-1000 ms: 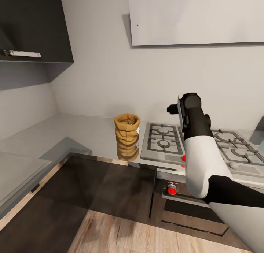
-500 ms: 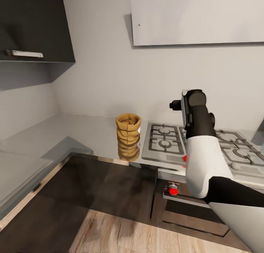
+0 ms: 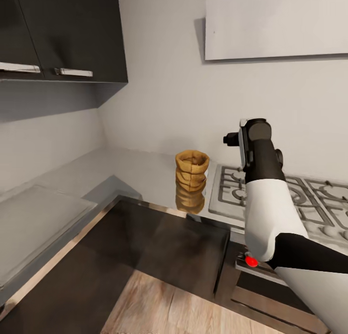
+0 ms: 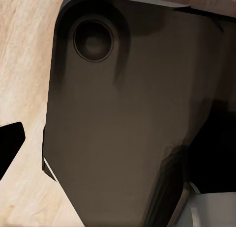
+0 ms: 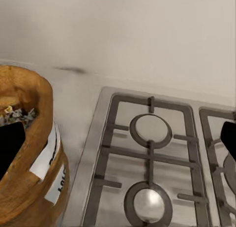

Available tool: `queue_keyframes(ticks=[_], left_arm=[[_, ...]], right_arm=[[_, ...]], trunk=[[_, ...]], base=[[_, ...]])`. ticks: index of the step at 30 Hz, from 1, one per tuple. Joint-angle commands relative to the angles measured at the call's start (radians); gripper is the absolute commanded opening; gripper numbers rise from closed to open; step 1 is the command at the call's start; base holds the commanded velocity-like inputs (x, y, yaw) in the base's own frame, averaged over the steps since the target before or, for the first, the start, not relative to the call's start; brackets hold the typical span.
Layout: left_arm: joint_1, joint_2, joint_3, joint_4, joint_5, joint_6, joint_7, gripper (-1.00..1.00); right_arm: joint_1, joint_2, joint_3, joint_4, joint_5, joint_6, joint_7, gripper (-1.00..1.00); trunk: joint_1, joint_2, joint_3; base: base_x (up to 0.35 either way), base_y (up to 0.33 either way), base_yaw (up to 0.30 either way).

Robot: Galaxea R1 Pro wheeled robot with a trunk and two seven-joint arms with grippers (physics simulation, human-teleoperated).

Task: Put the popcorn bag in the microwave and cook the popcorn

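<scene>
The bag [image 3: 192, 172] stands upright on the countertop [image 3: 140, 172], its rolled rim open and its reflection below it on the steel. The hob [image 3: 290, 203] lies just beside it. The right arm [image 3: 265, 194] rises in front of the hob, its gripper open. Dark wall cabinets [image 3: 67, 34] hang above the corner. A red knob [image 3: 251, 261] shows below the hob.

popcorn bag [image 3: 192, 171] upright on the countertop [image 3: 130, 172], just left of the gas hob [image 3: 285, 203], wall cabinets [image 3: 63, 34] above at far left, robot's right arm [image 3: 266, 198] raised near the hob's front, oven [image 3: 270, 281] below
</scene>
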Motion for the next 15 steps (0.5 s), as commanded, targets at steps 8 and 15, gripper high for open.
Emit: queue_keyframes(ticks=[8, 15], left_arm=[[0.0, 0.0, 0.003, 0.0, 0.007, -0.003, -0.001, 1.0], [0.0, 0.001, 0.003, 0.0, 0.007, -0.003, -0.001, 1.0]], right_arm=[[-0.001, 0.001, -0.002, 0.004, -0.002, 0.003, 0.0, 1.0], [-0.001, 0.001, -0.002, 0.015, -0.003, 0.003, 0.0, 1.0]], trunk=[[0.0, -0.001, -0.001], [0.0, -0.001, -0.001]], base=[[0.0, 0.0, 0.293], [0.0, 0.0, 0.293]])
